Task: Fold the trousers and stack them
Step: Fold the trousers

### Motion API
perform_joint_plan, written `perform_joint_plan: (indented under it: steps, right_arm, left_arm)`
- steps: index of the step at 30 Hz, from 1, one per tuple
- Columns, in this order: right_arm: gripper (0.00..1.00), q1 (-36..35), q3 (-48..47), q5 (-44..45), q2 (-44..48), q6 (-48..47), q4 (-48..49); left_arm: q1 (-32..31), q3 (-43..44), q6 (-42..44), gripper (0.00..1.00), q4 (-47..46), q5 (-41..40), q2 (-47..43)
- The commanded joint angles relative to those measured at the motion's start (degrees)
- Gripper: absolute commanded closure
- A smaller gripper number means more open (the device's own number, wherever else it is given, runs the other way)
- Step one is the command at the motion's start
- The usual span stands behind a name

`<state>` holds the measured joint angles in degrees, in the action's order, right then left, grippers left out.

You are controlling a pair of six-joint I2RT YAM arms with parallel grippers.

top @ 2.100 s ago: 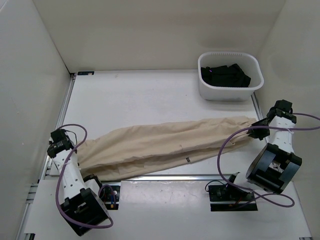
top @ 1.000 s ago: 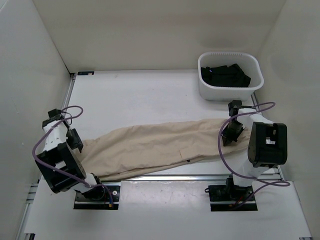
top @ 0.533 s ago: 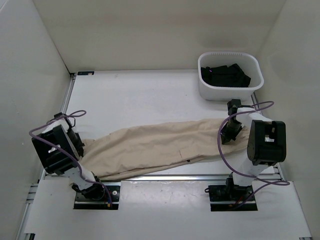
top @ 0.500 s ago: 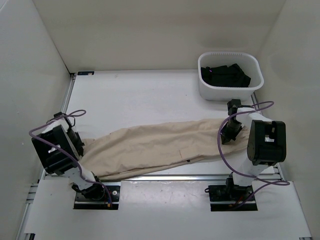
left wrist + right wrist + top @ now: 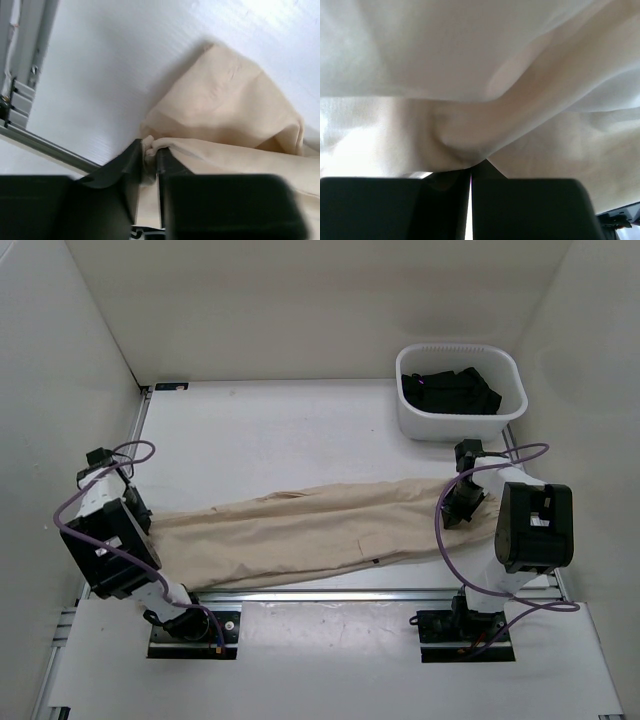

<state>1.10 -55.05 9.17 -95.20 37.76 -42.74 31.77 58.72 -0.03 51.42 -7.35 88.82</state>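
Open table (image 5: 280,430) beyond trousers (image 5: 300,535), basket (image 5: 460,427) blocks far right

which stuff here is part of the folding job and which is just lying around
Part of the job:
- trousers
- left end effector, shut on their left end
- right end effector, shut on their right end

Just lying about:
- white basket
- black garment inside it

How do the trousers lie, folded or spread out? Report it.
Spread out, not folded: the trousers stretch as one long strip across the table, neither end turned back over the middle.
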Motion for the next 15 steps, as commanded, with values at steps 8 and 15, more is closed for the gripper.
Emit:
perform_joint_plan:
  steps: [8,15]
  right_arm:
    - [0.54,-3.6,-1.9,0.0,0.5,-2.7,2.0]
    - [0.52,-3.6,-7.5,2.0,6.1,-4.6,-3.6]
  left_arm:
    - [0.5,9.0,0.0,0.55,-5.3,-2.7,7.7]
    - [-0.9,9.1,0.0,0.31,-8.4,-9.2,3.3]
